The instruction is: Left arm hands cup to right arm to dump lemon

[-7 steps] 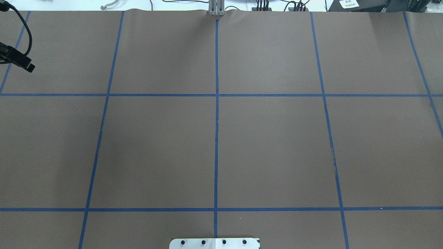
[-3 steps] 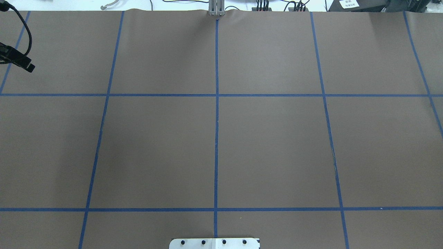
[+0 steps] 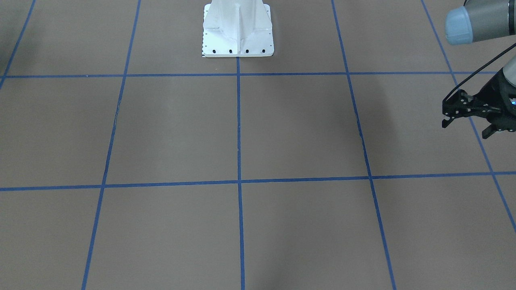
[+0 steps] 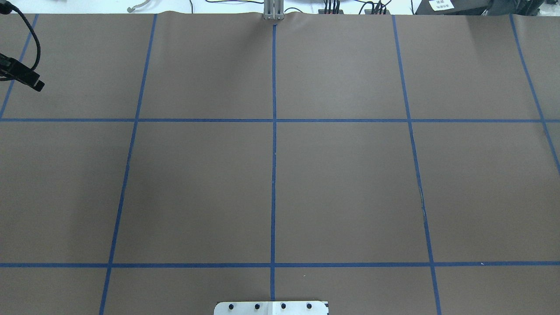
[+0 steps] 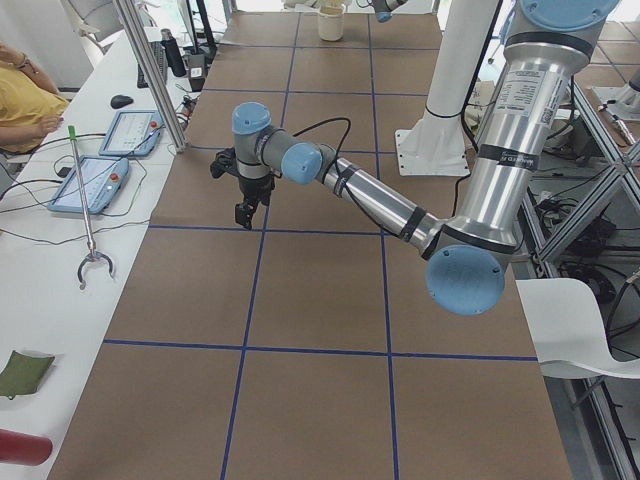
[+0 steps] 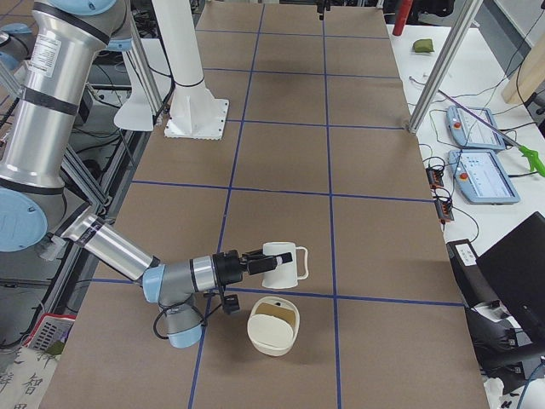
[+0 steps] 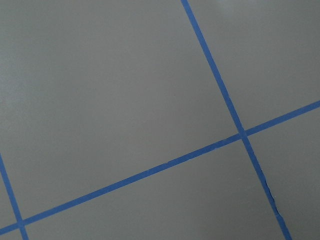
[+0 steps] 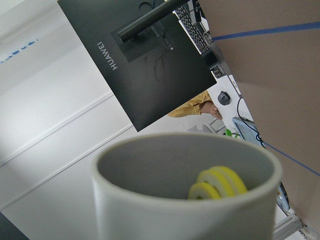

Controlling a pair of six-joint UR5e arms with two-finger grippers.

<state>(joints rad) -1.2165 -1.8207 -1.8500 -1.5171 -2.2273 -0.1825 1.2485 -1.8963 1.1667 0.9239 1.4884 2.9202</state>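
Change: the left gripper (image 3: 467, 129) has stayed put near the 9 o'clock edge of the overhead view.
Left gripper: black, skeletal metal. I see its fingers spread wide with nothing between them, hanging over the sheet at 3 o'clock in the front view.
Right gripper (image 6: 255, 260): black, on a grey tube arm. The cup sits at its tip, and the fingers are clamped on it.
Cup (image 6: 279, 264): a smooth white mug, at 6 o'clock in the right-side view. It has a squarish loop handle on the side away from the gripper and is matte grey inside. I cannot judge its tilt.
Lemon (image 8: 217, 182): yellow-rimmed pale rings lying against the inner wall.
Tub (image 6: 272, 328): cream, round, brownish inside, just beside the cup at its 6 o'clock.
Room: a matte brown sheet (image 4: 350, 175) gridded with blue tape (image 4: 273, 175). The cup is near the table's end on my right and well apart from the left gripper. The white base plate (image 3: 238, 44) is at 12 o'clock in the front view.
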